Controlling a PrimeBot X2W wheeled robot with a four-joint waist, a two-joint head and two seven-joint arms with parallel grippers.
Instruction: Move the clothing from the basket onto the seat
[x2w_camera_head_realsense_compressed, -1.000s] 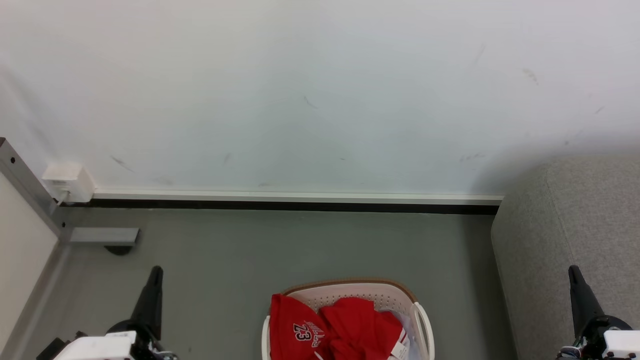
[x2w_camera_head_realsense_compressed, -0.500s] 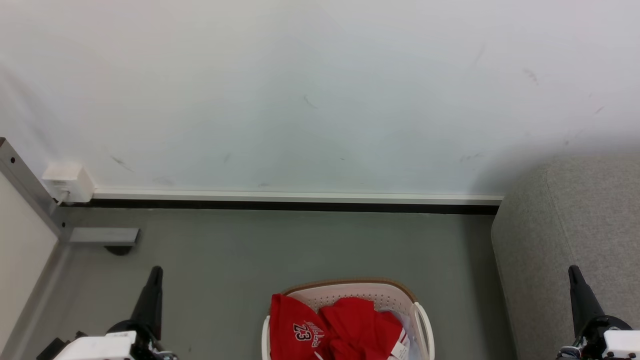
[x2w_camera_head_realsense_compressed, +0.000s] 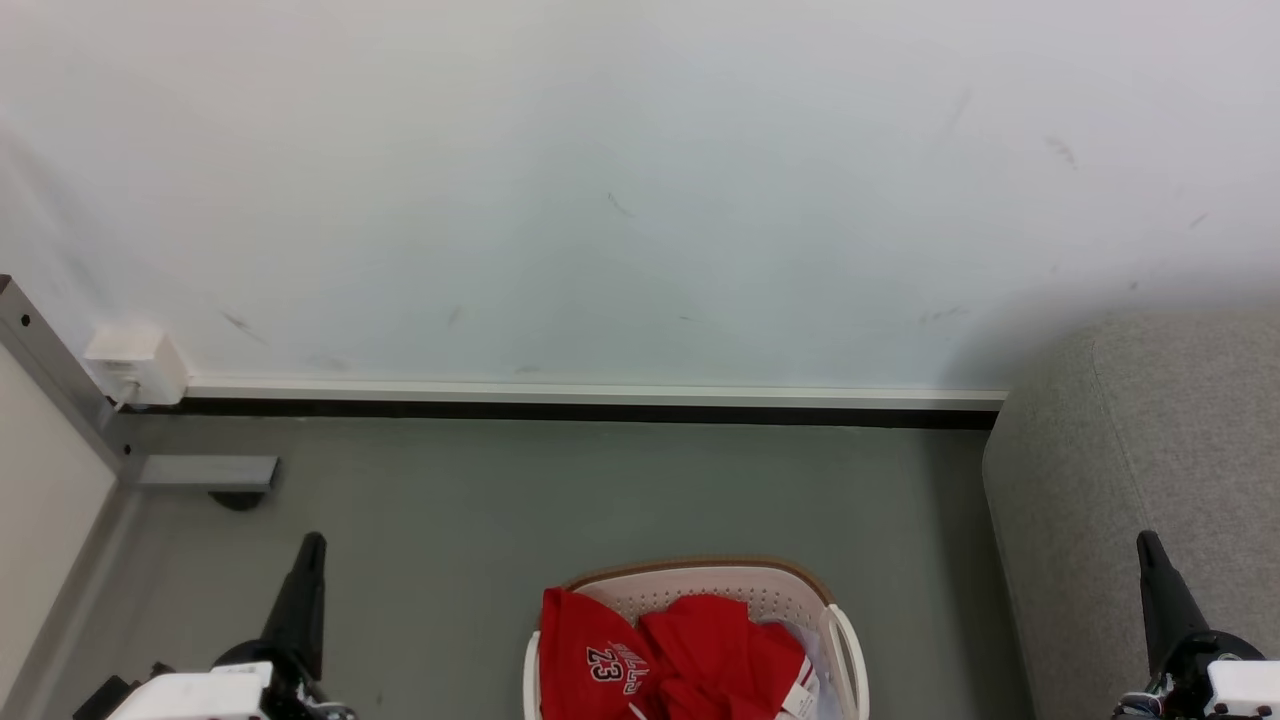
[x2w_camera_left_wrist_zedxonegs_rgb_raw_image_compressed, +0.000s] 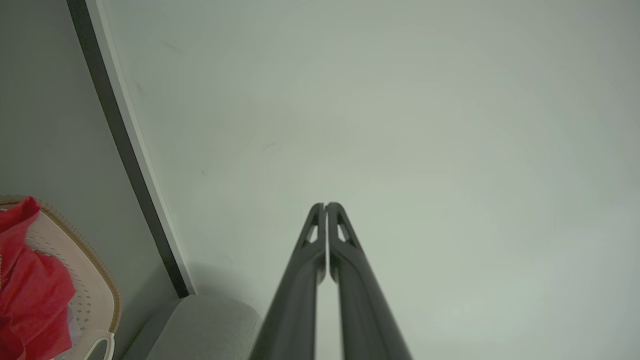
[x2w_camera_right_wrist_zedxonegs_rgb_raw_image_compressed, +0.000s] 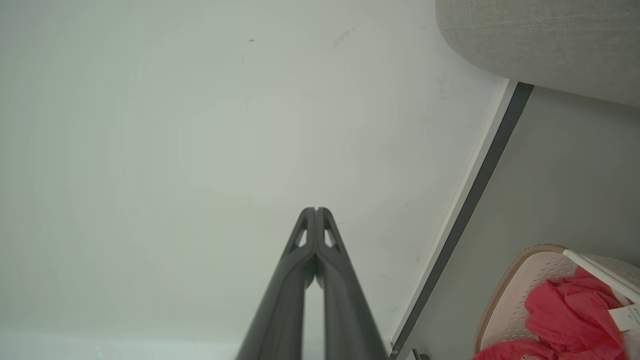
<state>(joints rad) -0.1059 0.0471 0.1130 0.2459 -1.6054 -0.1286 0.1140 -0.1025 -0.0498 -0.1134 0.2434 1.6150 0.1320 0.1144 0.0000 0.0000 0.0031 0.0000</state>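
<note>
The clothing (x2w_camera_head_realsense_compressed: 700, 650) is seen as smooth red cloth, the basket (x2w_camera_head_realsense_compressed: 720, 585) as perforated white plastic, the seat (x2w_camera_head_realsense_compressed: 1150, 450) as coarse matt grey fabric.

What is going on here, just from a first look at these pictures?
Nothing is being handled yet. The red jersey lies crumpled in the laundry basket on the floor, the grey sofa to its right. The left end effector and right end effector are both shut and empty, either side of the basket, pointing toward the wall.
</note>
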